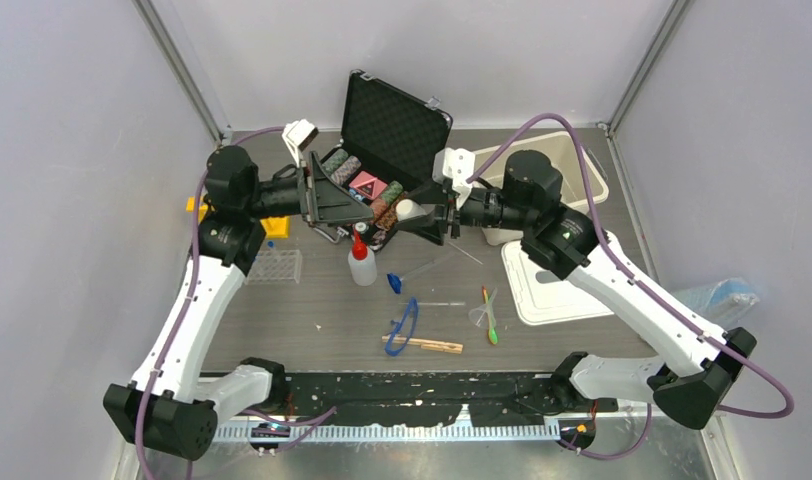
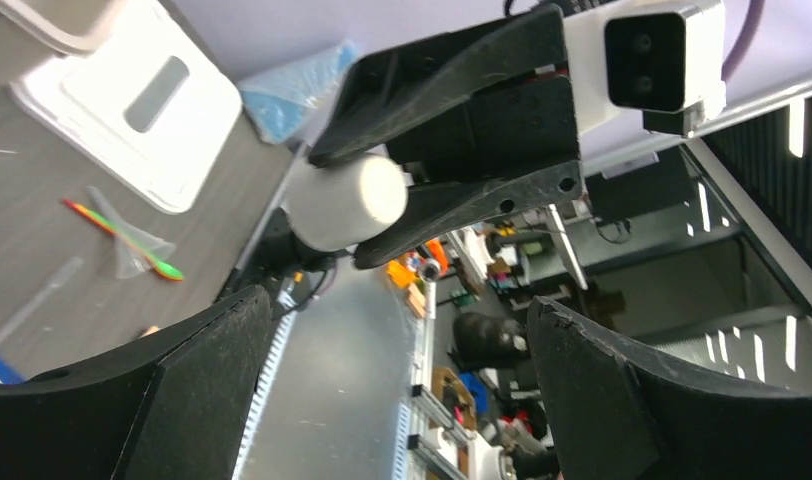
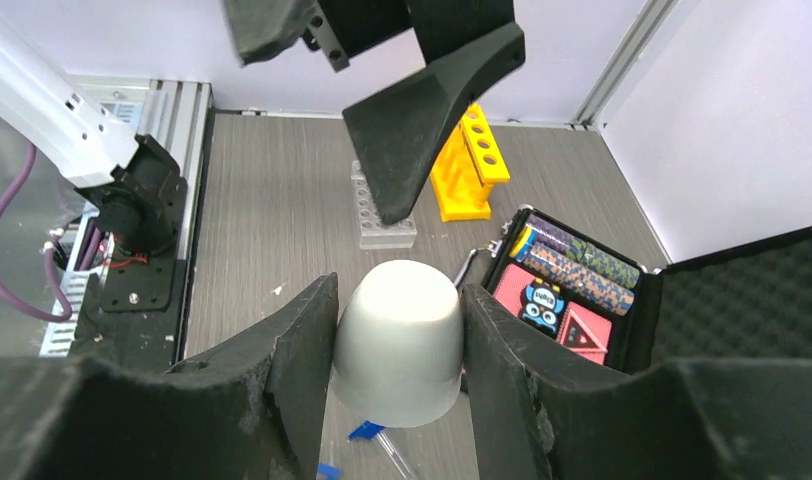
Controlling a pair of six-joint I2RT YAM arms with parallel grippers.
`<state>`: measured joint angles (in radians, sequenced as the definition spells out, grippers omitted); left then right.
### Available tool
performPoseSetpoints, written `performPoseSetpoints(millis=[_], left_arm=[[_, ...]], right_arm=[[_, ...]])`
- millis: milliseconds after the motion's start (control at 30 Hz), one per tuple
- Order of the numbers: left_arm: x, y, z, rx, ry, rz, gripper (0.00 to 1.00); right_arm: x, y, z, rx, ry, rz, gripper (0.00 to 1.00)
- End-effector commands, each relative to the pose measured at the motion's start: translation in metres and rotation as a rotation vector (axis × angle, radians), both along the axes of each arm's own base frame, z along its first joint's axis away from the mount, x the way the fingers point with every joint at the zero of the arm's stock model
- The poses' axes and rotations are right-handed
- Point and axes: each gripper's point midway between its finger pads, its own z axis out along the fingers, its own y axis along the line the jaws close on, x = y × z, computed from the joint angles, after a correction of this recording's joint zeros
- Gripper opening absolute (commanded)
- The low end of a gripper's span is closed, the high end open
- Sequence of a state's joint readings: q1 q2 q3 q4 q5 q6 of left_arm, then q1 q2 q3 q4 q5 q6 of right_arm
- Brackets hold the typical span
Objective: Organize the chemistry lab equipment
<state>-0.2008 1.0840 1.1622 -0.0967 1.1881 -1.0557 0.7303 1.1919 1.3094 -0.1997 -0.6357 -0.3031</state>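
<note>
My right gripper (image 1: 416,212) is shut on a small white cup (image 1: 407,209), held in the air in front of the black case; the cup sits between its fingers in the right wrist view (image 3: 397,345). My left gripper (image 1: 325,196) is open and empty, facing the cup from a short way to its left. On the table lie a red-capped squeeze bottle (image 1: 361,262), a blue-capped tube (image 1: 395,283), blue goggles (image 1: 404,325), a wooden clamp (image 1: 423,345), a funnel (image 1: 482,316) and a green spatula (image 1: 492,331). The yellow rack (image 3: 467,165) and the clear rack (image 3: 382,215) stand at the left.
The open black case of striped poker chips (image 1: 382,150) stands at the back middle. A white bin (image 1: 577,170) is at the back right, and its white lid (image 1: 557,285) lies flat in front of it. A blue packet (image 1: 722,295) lies at the far right.
</note>
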Motion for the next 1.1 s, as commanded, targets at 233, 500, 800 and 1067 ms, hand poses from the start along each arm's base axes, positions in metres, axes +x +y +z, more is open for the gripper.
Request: performPoseSetpoints(millis=[233,500,800,1067], left_arm=[[0.000,-0.022,0.010,-0.054,0.096,-0.045,1.00],[0.000,-0.033,0.007,-0.056,0.119,-0.072,0.97],[0.007,-0.036,0.007,-0.077,0.138,-0.074,0.65],[0.008,-0.037,0.005,-0.084,0.131,-0.078,0.26]], right_arm=[[-0.012,0.021,0.049,0.206,-0.093,0.009,0.24],[-0.008,0.032,0.048,0.221,-0.106,-0.003,0.23],[0.000,0.037,0.040,0.217,-0.113,-0.026,0.23],[0.000,0.036,0.027,0.176,-0.098,-0.035,0.48]])
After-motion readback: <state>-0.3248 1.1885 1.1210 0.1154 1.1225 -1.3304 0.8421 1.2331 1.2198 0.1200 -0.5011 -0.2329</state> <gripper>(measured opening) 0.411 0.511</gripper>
